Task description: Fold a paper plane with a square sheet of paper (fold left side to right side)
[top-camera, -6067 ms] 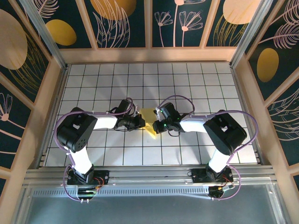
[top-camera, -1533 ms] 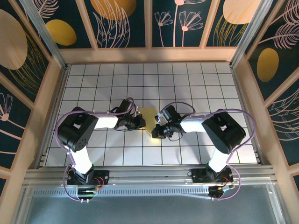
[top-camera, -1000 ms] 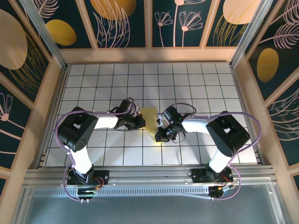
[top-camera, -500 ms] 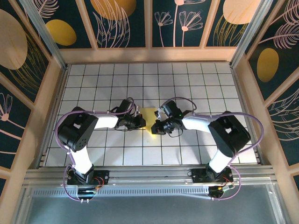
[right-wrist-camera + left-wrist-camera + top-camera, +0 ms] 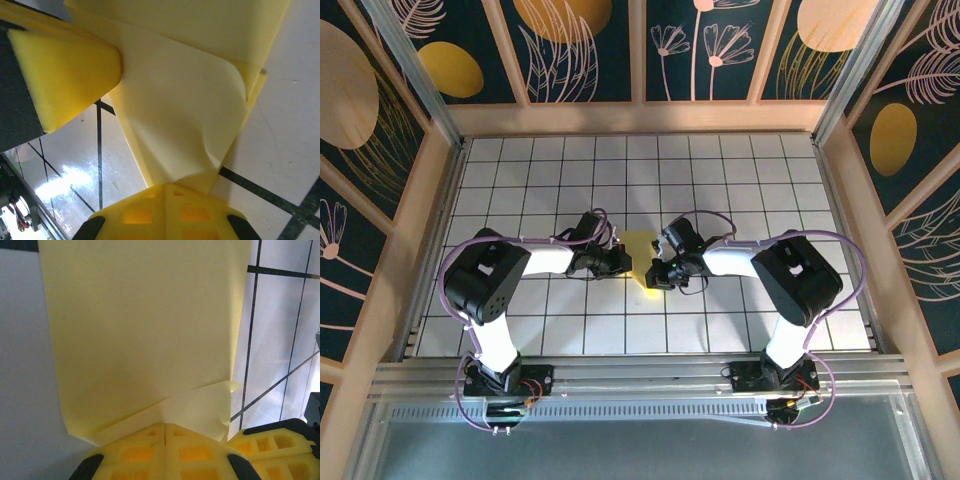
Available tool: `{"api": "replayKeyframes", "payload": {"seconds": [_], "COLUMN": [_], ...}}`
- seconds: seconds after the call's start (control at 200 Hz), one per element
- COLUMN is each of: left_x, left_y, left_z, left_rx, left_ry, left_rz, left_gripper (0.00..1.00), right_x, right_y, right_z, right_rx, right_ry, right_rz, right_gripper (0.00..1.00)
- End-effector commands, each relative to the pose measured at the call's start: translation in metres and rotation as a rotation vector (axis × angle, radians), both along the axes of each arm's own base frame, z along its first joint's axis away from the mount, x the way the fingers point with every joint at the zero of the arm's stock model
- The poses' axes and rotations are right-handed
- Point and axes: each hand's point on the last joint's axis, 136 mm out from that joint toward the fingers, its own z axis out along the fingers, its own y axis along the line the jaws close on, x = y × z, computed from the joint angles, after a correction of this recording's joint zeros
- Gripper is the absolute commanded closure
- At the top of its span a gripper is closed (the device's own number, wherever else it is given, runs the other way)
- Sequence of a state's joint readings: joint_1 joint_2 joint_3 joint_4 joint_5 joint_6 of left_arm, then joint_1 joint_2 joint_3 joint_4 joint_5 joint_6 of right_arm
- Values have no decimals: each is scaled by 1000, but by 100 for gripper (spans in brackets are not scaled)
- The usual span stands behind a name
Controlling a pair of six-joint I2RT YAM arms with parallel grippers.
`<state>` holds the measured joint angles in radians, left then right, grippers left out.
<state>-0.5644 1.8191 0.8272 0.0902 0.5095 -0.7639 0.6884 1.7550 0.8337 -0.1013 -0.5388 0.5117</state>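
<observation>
1. Left gripper (image 5: 619,262): in the left wrist view the jaws are pressed together, seam to seam, with no gap between the yellow fingers (image 5: 200,455).
2. The square sheet of paper (image 5: 145,340) lies directly ahead of the left jaws. Its near edge meets the fingertips. Whether any paper sits between the pads cannot be told.
3. A paler lower layer of the sheet projects just ahead of the left jaws and curls up at its right corner.
4. Right gripper (image 5: 654,276): jaws closed, pinching the sheet (image 5: 175,125), which narrows into the seam between the fingers (image 5: 200,215).
5. Ahead of the right jaws the paper rises and spreads. A creased flap stands up to the right of the jaw line.
6. One yellow finger of the left gripper (image 5: 60,75) rests against the sheet, ahead and to the left of the right jaws.
7. In the top view the sheet (image 5: 640,246) lies between the two grippers on the white gridded table (image 5: 720,170), with both sets of tips at its edges.
</observation>
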Motion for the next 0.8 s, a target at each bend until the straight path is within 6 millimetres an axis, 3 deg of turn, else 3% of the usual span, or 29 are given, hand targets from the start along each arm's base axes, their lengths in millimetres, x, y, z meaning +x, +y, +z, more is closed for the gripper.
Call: {"api": "replayKeyframes", "payload": {"seconds": [0.0, 0.2, 0.42, 0.555, 0.796], "left_x": [-20, -11, 2, -7, -22], "left_y": [35, 30, 20, 11, -5], "left_z": [-48, -35, 5, 23, 32], "left_rx": [205, 182, 81, -19, -139], "left_ry": [99, 62, -46, -69, -51], "left_rz": [44, 51, 76, 58, 40], "left_gripper": [100, 93, 89, 94, 100], "right_x": [-1, -7, -12, -11, -11], "right_y": [-12, -26, -37, -41, -46], "right_z": [-16, -30, -42, -45, -50], "right_rx": [-96, -186, -253, -282, -328], "right_ry": [18, 33, 43, 41, 34], "right_rz": [-28, -34, -44, -56, -63], "right_gripper": [100, 100, 100, 100, 100]}}
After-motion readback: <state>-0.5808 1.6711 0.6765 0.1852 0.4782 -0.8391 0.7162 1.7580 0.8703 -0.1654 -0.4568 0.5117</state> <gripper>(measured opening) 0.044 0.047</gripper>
